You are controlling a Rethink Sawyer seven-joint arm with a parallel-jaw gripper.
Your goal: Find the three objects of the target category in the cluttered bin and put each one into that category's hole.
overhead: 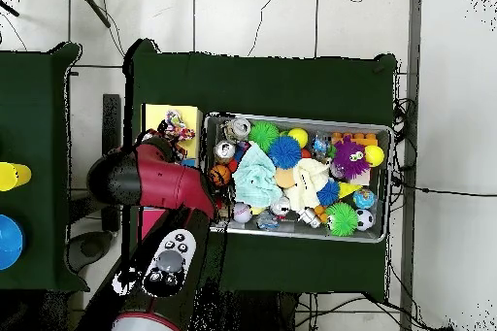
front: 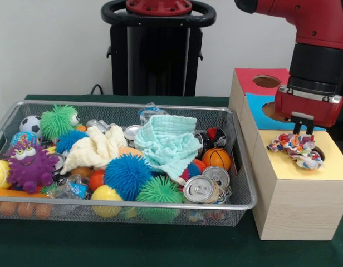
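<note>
One multicoloured crumpled cloth scrap [front: 297,148] lies directly beneath the claw [front: 303,131], and we see it resting on the yellow top [front: 305,164] of the wooden sorting box, heaped over that panel's hole [front: 319,152], whose dark rim peeks out on one side. We cannot tell from either view how wide the claw's short dark fingers stand, nor whether they touch the scrap; they hang just above it, right at its upper edge. Behind the claw we see the box's blue panel [front: 258,105] with its own hole, partly hidden by the red wrist, and further back the red panel [front: 255,75] with an open oval hole [front: 266,81].

Off to the side of the claw, just beside the box, we find the wire mesh bin [front: 238,203], full of clutter. A mint green cloth [front: 168,142] lies crumpled near its middle, with a cream cloth [front: 93,149] beyond it. Nearest the claw's side of the bin sit a mini basketball [front: 216,158] and two drink cans [front: 207,186] showing their silver tops. Further away we count a blue spiky ball [front: 127,175], a green spiky ball [front: 158,192], a yellow ball [front: 106,196], a purple spiky monster toy [front: 29,166], another green spiky ball [front: 57,121] and a small football [front: 30,124].

From overhead, the red arm [overhead: 155,183] covers the claw, and the scrap [overhead: 176,128] shows on the yellow panel.
</note>
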